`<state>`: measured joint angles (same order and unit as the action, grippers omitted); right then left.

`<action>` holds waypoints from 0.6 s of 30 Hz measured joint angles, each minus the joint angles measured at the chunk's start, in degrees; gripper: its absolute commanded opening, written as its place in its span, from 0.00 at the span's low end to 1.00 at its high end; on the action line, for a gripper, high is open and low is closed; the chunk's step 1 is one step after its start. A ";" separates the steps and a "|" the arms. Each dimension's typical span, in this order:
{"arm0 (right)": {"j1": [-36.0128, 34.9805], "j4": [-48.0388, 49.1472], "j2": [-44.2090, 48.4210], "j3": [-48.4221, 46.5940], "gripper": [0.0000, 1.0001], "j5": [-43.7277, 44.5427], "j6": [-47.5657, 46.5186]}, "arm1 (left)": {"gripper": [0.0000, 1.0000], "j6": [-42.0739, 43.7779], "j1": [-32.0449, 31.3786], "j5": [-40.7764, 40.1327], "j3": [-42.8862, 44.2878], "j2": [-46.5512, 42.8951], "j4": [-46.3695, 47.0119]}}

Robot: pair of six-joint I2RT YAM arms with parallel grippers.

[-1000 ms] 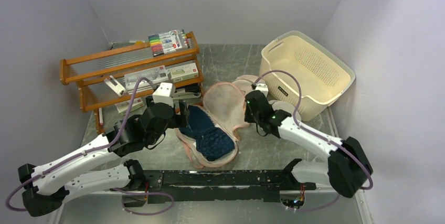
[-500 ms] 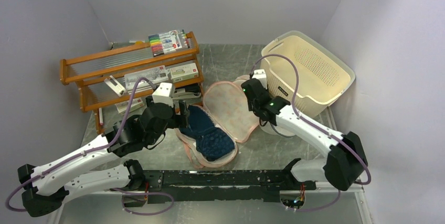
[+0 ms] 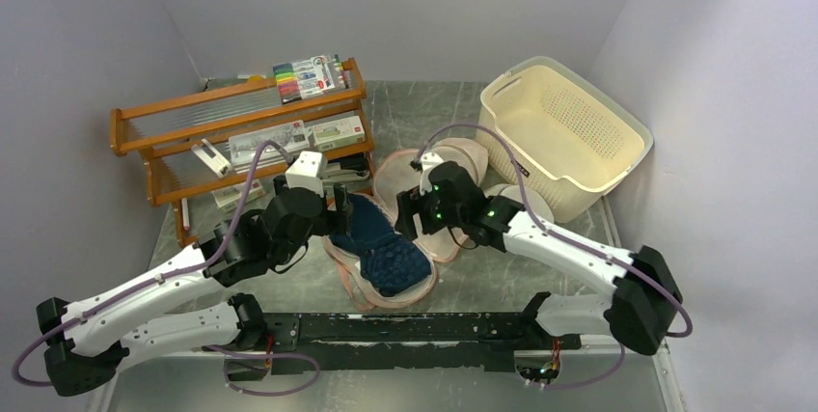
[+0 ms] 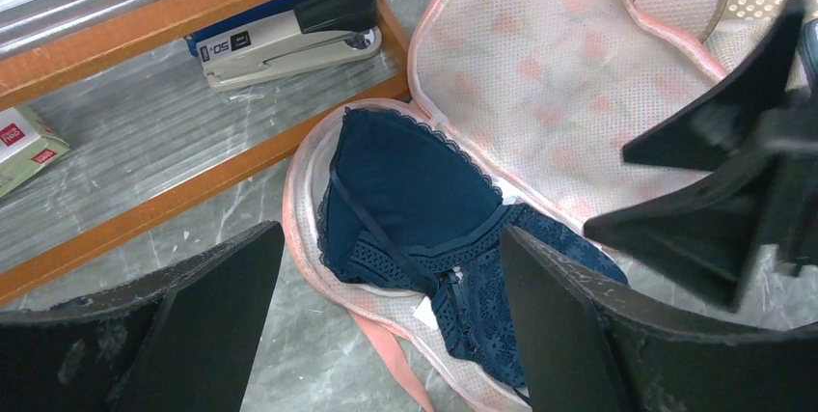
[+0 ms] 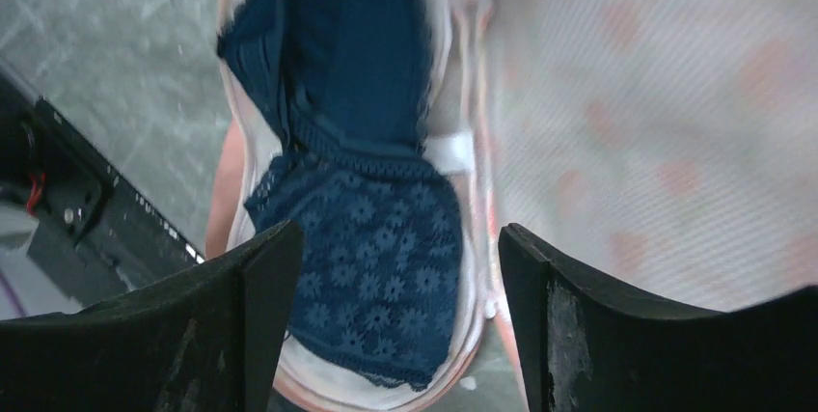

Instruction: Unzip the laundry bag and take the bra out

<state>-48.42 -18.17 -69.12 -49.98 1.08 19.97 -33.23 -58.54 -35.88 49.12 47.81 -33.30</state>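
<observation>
Lying diagonally in the unzipped laundry bag (image 4: 579,103), the bra (image 4: 415,200) sat between the wide-open left gripper (image 4: 391,232) and right gripper (image 5: 400,229), beside a rack (image 3: 231,118).

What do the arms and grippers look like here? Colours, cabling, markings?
Both arms match: the left arm and right arm have white link shells with black joints. A purple cable loops loosely along each. Small green lights glow on the right arm. The fingers are black, wedge-shaped and scuffed. No readable markings.
</observation>
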 measured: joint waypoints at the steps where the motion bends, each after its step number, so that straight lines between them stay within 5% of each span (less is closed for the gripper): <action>1: 0.07 1.20 -1.01 1.42 0.74 -2.45 0.85 | 0.94 0.00 0.02 0.15 0.00 0.07 0.07; 18: 5.57 0.13 -12.33 4.79 0.56 -14.71 4.46 | 0.94 -0.09 0.02 0.92 0.00 -0.24 0.07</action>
<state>-42.85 -18.04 -81.45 -45.19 -13.63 24.43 -33.32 -58.52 -34.96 49.12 47.57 -33.23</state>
